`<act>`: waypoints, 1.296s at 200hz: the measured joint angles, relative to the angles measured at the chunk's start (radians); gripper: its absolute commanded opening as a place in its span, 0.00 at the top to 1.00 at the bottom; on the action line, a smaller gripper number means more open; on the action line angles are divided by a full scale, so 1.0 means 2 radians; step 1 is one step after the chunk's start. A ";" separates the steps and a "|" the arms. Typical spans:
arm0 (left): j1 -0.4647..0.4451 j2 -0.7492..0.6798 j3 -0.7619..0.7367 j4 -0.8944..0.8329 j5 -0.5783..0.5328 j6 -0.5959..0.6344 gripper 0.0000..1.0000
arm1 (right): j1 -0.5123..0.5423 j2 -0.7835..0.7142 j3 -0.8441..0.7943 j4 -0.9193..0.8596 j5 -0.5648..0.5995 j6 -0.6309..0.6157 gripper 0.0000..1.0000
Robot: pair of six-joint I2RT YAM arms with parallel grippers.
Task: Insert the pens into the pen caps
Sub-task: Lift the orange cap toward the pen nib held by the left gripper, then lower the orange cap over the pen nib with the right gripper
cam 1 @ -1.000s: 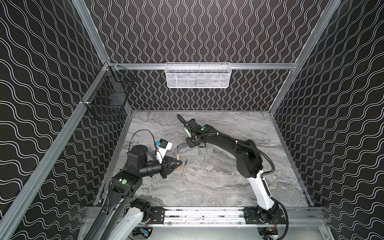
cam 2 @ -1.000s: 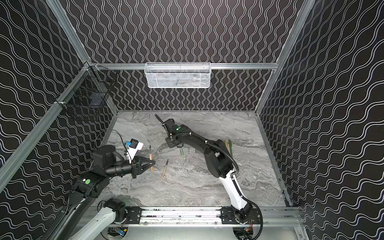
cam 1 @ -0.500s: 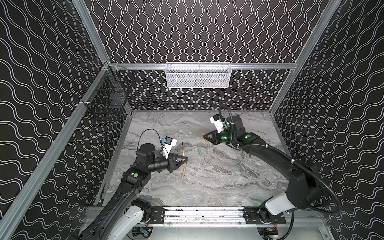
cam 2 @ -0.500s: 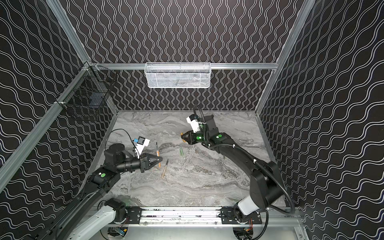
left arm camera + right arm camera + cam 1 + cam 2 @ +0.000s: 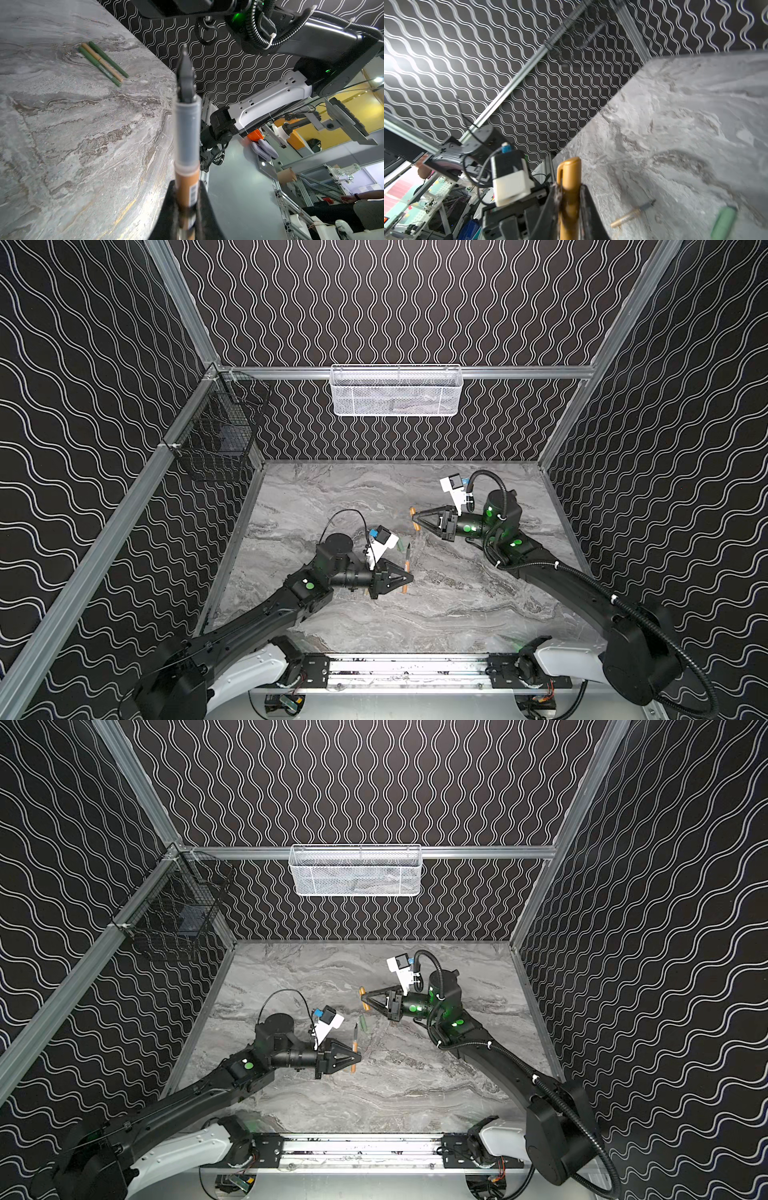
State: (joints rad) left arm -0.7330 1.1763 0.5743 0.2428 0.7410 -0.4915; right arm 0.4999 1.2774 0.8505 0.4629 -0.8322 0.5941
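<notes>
- Black walls with white wavy lines box in a grey marbled table (image 5: 457, 605).
- Two black arms reach in from the near rail, the left arm (image 5: 270, 614) and the right arm (image 5: 561, 585).
- White mesh basket (image 5: 397, 391) hangs on the back rail, and a black wire basket (image 5: 216, 435) on the left rail.
- Left gripper (image 5: 410, 578) hovers over the middle of the table, clenched on a tan pen (image 5: 407, 562) whose dark tip points toward the back wall.
- Right gripper (image 5: 415, 517) hangs farther back and to the right, facing left. It is clamped on a tan cap (image 5: 569, 176), whose ends stick out either side of the fingertips in both top views.
- Three pens (image 5: 102, 62) lie side by side and touching on the table, two green with one tan between them, seen only in the left wrist view.
- Green cap (image 5: 364, 1022) lies on the table between the two grippers, just beside the held pen's tip.
</notes>
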 measured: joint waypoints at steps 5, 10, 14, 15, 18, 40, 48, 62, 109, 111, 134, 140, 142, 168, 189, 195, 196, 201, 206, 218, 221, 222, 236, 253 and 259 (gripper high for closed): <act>0.000 0.002 -0.001 0.006 0.001 0.001 1.00 | 0.000 -0.002 -0.001 0.006 -0.002 0.003 0.89; 0.000 0.004 -0.001 0.010 0.002 0.001 1.00 | 0.000 -0.003 -0.003 0.013 -0.002 0.008 0.89; 0.000 0.006 -0.001 0.013 0.003 0.001 1.00 | 0.000 -0.004 -0.005 0.017 -0.004 0.012 0.89; 0.000 0.006 -0.001 0.013 0.003 0.001 1.00 | 0.000 -0.004 -0.005 0.018 -0.004 0.012 0.89; 0.000 0.007 -0.001 0.015 0.004 0.002 1.00 | 0.000 -0.004 -0.006 0.022 -0.006 0.015 0.89; 0.000 0.010 -0.001 0.021 0.007 0.011 1.00 | 0.002 -0.003 -0.016 0.048 -0.011 0.038 0.89; 0.000 0.008 -0.002 0.025 0.007 0.012 1.00 | 0.003 -0.002 -0.020 0.061 -0.011 0.045 0.89; 0.000 0.005 -0.003 0.026 0.007 0.014 1.00 | 0.007 0.000 -0.025 0.083 -0.015 0.058 0.89; 0.000 -0.006 -0.003 0.026 0.007 0.024 1.00 | 0.035 0.003 -0.026 0.127 -0.020 0.075 0.89; 0.000 -0.006 -0.003 0.026 0.007 0.024 1.00 | 0.036 0.003 -0.026 0.127 -0.020 0.075 0.89; 0.000 -0.010 -0.003 0.023 0.002 0.026 1.00 | 0.048 0.003 -0.026 0.128 -0.020 0.074 0.89; 0.000 -0.011 -0.003 0.023 0.001 0.026 1.00 | 0.051 0.003 -0.025 0.128 -0.020 0.074 0.89; 0.000 -0.012 -0.003 0.023 0.001 0.026 1.00 | 0.051 0.003 -0.025 0.128 -0.020 0.074 0.89; 0.000 -0.020 -0.004 0.018 -0.002 0.027 1.00 | 0.057 0.002 -0.025 0.128 -0.018 0.072 0.89; 0.000 -0.023 -0.004 0.016 -0.008 0.029 1.00 | 0.060 0.002 -0.025 0.129 -0.017 0.072 0.89; 0.000 -0.023 -0.004 0.016 -0.010 0.031 1.00 | 0.062 0.002 -0.025 0.130 -0.016 0.072 0.89; 0.000 -0.023 -0.004 0.016 -0.010 0.031 1.00 | 0.062 0.002 -0.025 0.130 -0.016 0.072 0.89; 0.000 -0.024 -0.004 0.016 -0.010 0.032 1.00 | 0.063 0.002 -0.025 0.130 -0.016 0.072 0.89; 0.000 -0.025 -0.005 0.016 -0.010 0.034 1.00 | 0.064 0.002 -0.025 0.131 -0.017 0.072 0.89; 0.000 -0.028 -0.006 0.013 -0.012 0.036 1.00 | 0.067 0.002 -0.025 0.131 -0.016 0.072 0.89; 0.000 -0.029 -0.006 0.013 -0.012 0.036 1.00 | 0.068 0.002 -0.025 0.132 -0.017 0.072 0.89; 0.000 -0.029 -0.006 0.013 -0.012 0.036 1.00 | 0.068 0.002 -0.025 0.132 -0.017 0.072 0.89; 0.000 -0.033 -0.006 0.012 -0.014 0.038 1.00 | 0.070 0.003 -0.025 0.138 -0.018 0.072 0.89; 0.000 -0.037 -0.006 0.010 -0.015 0.039 1.00 | 0.071 0.004 -0.025 0.146 -0.019 0.072 0.89; 0.000 -0.038 -0.006 0.009 -0.016 0.039 1.00 | 0.072 0.004 -0.025 0.147 -0.019 0.072 0.89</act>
State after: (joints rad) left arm -0.7334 1.1011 0.5625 0.2600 0.7097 -0.4126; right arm 0.6441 1.2850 0.8009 0.7567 -0.8703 0.7391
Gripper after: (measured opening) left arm 0.104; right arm 0.161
